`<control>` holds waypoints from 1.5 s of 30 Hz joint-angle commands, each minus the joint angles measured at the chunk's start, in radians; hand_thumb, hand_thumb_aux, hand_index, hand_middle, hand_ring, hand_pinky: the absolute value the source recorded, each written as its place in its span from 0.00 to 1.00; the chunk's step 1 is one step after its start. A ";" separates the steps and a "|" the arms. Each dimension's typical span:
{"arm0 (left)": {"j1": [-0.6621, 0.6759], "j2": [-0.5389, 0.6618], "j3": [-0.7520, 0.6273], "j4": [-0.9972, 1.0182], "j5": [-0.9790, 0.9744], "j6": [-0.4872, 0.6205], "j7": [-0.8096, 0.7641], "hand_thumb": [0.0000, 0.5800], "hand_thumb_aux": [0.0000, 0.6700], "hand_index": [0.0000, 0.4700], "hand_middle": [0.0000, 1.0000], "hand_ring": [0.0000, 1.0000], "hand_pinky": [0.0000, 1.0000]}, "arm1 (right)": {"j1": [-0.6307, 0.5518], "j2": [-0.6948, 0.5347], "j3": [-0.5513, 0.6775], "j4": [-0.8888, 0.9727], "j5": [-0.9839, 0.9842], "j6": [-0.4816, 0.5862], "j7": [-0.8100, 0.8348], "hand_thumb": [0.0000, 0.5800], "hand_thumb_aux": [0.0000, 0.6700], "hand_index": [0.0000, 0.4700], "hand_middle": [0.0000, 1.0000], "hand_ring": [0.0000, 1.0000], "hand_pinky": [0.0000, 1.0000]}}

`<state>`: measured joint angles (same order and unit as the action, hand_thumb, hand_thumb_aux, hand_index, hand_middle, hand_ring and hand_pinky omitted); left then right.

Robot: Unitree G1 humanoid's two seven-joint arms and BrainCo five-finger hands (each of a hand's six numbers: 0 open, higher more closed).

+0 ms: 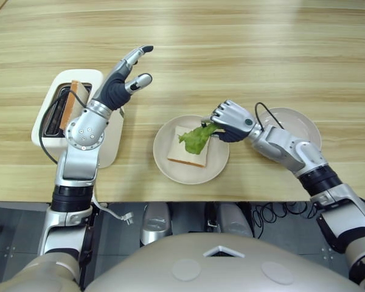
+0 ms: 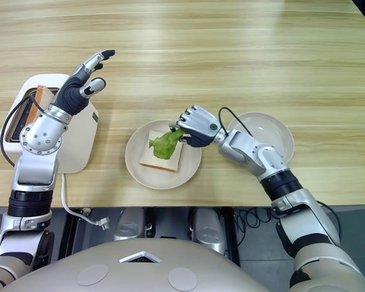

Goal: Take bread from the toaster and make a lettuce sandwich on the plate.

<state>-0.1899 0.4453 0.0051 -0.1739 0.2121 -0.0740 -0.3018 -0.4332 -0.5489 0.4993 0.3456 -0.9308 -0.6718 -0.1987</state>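
Observation:
A beige plate (image 1: 216, 170) sits near the table's front edge with one slice of bread (image 1: 185, 155) on it. My right hand (image 1: 231, 120) is over the plate's right rim, shut on a green lettuce leaf (image 1: 196, 139) whose lower end rests on the bread. A white toaster (image 1: 58, 121) stands at the left with a slice of bread (image 1: 75, 96) sticking up from its slot. My left hand (image 1: 126, 76) hovers open just right of the toaster's top, fingers stretched out and holding nothing.
A second, empty beige plate (image 1: 301, 123) lies right of the first, partly behind my right forearm. The toaster's white cord (image 1: 45, 149) runs off the table's front edge. Bare wooden tabletop stretches across the far half.

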 commanded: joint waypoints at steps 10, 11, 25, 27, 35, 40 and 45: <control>0.011 -0.001 0.004 -0.004 -0.015 -0.002 0.003 0.00 0.00 0.00 0.00 0.00 0.00 | -0.082 0.060 0.090 0.181 -0.032 -0.047 -0.017 1.00 1.00 0.98 1.00 1.00 1.00; 0.010 -0.001 0.004 0.000 -0.016 -0.003 0.003 0.00 0.00 0.00 0.00 0.00 0.00 | -0.094 0.065 0.102 0.201 -0.043 -0.047 -0.023 1.00 1.00 0.98 1.00 1.00 1.00; 0.010 -0.016 -0.011 0.001 -0.013 -0.007 0.004 0.00 0.00 0.00 0.00 0.00 0.00 | -0.176 0.066 0.163 0.349 -0.099 -0.026 -0.075 0.85 0.62 0.60 0.00 0.00 0.00; 0.011 -0.018 -0.010 -0.001 -0.012 -0.007 0.002 0.00 0.00 0.00 0.00 0.00 0.00 | -0.178 0.062 0.162 0.344 -0.100 -0.020 -0.078 0.79 0.54 0.53 0.00 0.00 0.00; 0.014 -0.025 -0.010 -0.002 -0.007 -0.008 0.003 0.00 0.00 0.00 0.00 0.00 0.00 | -0.182 0.045 0.147 0.311 -0.085 0.001 -0.071 0.00 0.00 0.00 0.00 0.00 0.00; 0.016 -0.021 -0.004 -0.011 -0.009 -0.007 0.002 0.00 0.00 0.00 0.00 0.00 0.00 | -0.172 0.033 0.157 0.294 -0.100 0.017 -0.072 0.00 0.00 0.00 0.00 0.00 0.00; 0.015 -0.016 0.002 -0.015 -0.008 -0.009 0.002 0.00 0.00 0.00 0.00 0.00 0.00 | -0.172 0.024 0.155 0.289 -0.096 0.026 -0.073 0.00 0.00 0.00 0.00 0.00 0.00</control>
<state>-0.1821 0.4185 0.0053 -0.1761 0.2037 -0.0849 -0.2967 -0.6121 -0.5178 0.6506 0.6480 -1.0245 -0.6483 -0.2781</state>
